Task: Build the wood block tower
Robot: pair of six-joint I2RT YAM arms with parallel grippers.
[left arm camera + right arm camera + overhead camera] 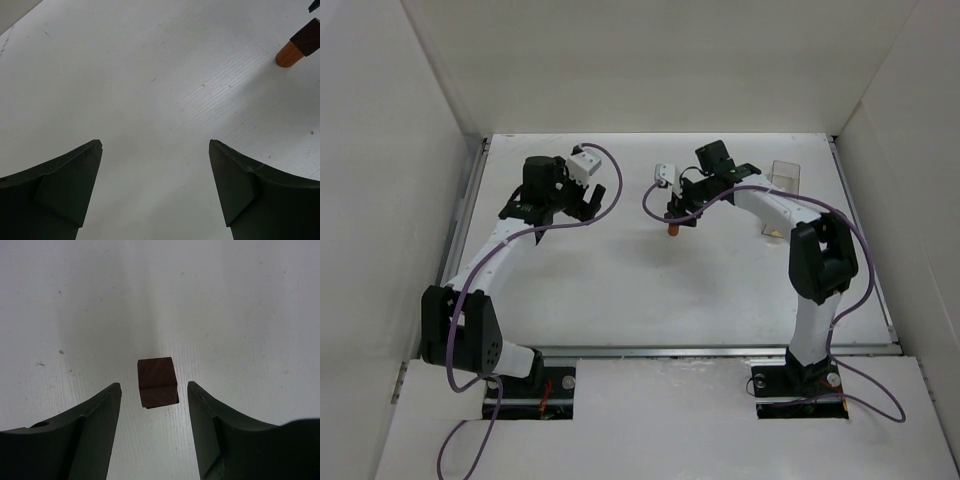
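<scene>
The wood block tower is a dark brown cube (306, 37) sitting on an orange-brown short cylinder (289, 54), at the top right of the left wrist view. From the top view only the cylinder (674, 229) shows, below the right gripper (678, 214). Seen from the right wrist, the cube (157, 381) lies between the open right gripper (154, 384) fingers with a gap on each side, and it hides the cylinder. Well to the left of the tower, my left gripper (155, 145) is open over bare table with nothing in it.
A clear plastic rectangular container (783, 178) stands at the back right of the white table (620, 300). White walls enclose the table on the left, back and right. Purple cables loop beside both arms.
</scene>
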